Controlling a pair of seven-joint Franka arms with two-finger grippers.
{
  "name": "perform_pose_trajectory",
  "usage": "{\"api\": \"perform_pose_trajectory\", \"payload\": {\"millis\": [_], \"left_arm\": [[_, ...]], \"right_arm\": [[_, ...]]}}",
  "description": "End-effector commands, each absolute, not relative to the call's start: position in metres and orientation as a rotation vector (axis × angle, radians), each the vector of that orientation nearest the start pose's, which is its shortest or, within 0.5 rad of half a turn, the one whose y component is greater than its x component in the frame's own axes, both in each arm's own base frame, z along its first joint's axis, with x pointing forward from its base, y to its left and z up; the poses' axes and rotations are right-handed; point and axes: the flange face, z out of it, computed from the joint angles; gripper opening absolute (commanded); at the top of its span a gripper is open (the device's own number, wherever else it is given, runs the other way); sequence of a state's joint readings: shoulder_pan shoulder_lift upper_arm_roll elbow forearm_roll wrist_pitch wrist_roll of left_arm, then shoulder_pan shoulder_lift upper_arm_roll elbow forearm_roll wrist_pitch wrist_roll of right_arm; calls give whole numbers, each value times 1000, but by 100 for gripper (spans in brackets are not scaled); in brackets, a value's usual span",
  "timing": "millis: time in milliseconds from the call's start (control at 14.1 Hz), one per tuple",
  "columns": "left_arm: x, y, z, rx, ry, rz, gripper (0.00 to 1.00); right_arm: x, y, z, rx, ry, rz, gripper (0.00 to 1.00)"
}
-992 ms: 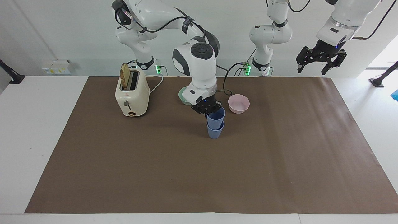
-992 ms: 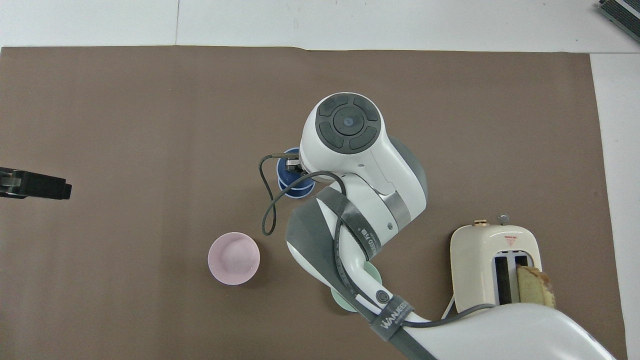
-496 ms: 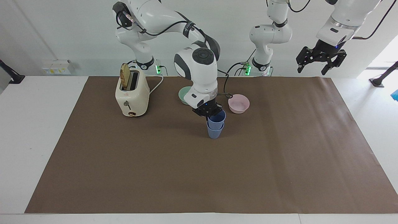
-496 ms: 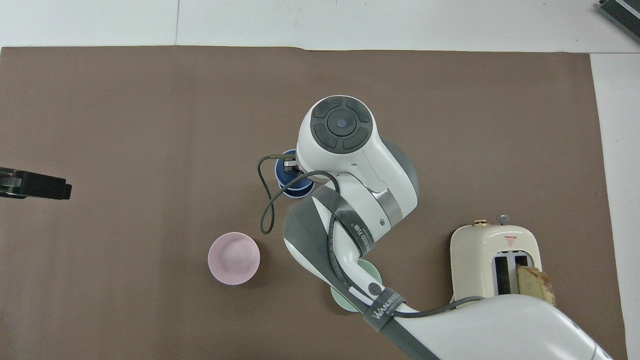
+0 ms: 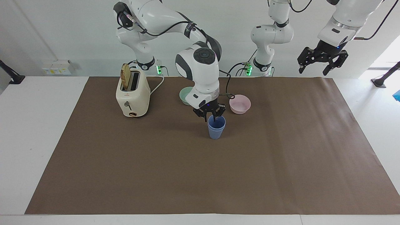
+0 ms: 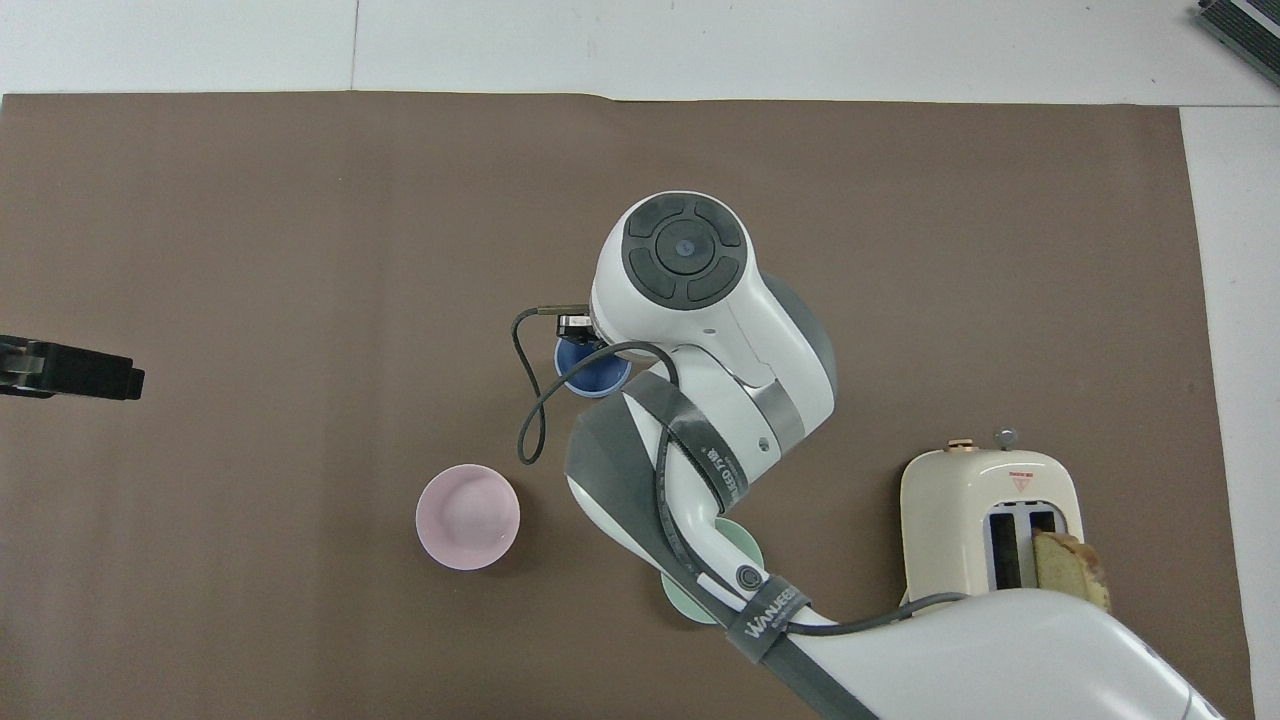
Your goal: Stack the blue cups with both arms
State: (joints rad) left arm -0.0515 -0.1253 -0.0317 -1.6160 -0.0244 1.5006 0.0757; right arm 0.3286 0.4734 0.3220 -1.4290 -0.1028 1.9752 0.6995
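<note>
Cups (image 5: 216, 127) are sitting nested mid-tabletop, nearer the robots' end; right gripper (image 5: 213, 114) is hanging partly spread at their rim, one finger dipping inside; left gripper (image 5: 322, 61) is waiting raised, jaws wide

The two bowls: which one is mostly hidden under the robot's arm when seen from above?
The pale green bowl: the right arm crosses over it, so only its rim shows. The pink bowl, toward the left arm's end, lies fully uncovered.
</note>
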Motion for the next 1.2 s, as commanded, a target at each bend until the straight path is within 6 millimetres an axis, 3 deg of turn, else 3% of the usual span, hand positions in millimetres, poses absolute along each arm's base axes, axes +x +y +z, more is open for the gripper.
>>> {"api": "perform_pose_trajectory", "payload": {"millis": [0,71,212,354,708,921,1133], "left_arm": [[499,-47,661,-3157,275,2,100],[499,-47,661,-3157,275,5,100],[499,-47,661,-3157,275,2,100],[499,-47,661,-3157,275,2,100],[501,-47,662,-3156,280,-17,100],[506,-48,663,-3147,346,-54,100],[506,-48,660,-3138,377,-35,100]], "right_arm": [[588,388,444,-3046,112,-99,70],[589,384,442,-3057,116,-86,75],[596,372,443,-3070,131,-89,99],[604,347,447,-3128,137,-81,100],[627,236,505,-3187,87,-80,100],[626,188,539,-3192,143,-103,100],[625,118,569,-3212,120,-98,100]]}}
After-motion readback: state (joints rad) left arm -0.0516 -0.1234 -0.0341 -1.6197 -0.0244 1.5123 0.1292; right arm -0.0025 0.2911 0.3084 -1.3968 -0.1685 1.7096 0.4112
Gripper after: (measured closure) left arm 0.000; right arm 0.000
